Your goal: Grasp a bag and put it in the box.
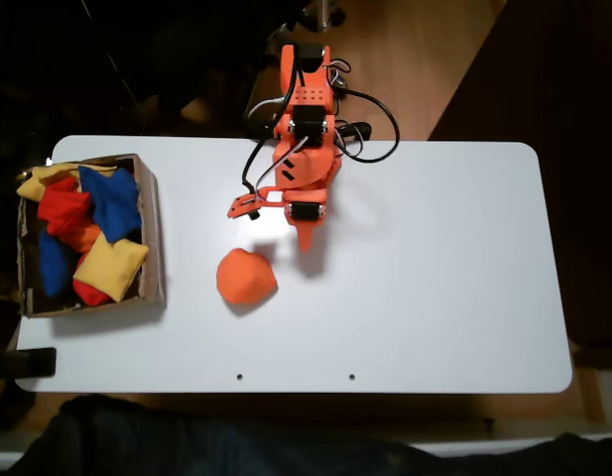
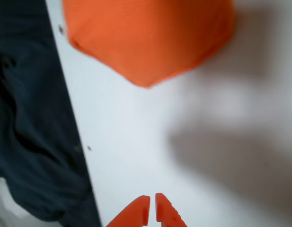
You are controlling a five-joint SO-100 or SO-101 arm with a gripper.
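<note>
The orange bag (image 1: 246, 277) lies on the white table, left of centre; the wrist view shows the bag (image 2: 150, 38) filling the top of the frame. My gripper (image 1: 307, 241) hangs just right of and slightly behind it, apart from it. From the wrist view's bottom edge, the gripper (image 2: 151, 208) shows its two orange tips nearly touching, with nothing between them. The brown cardboard box (image 1: 152, 233) stands at the table's left end, well left of the bag.
Inside the box lie several red, blue and yellow bags (image 1: 111, 266). The arm's base and black cables (image 1: 360, 129) sit at the table's far edge. A dark cloth (image 2: 32, 142) hangs past the table's near edge.
</note>
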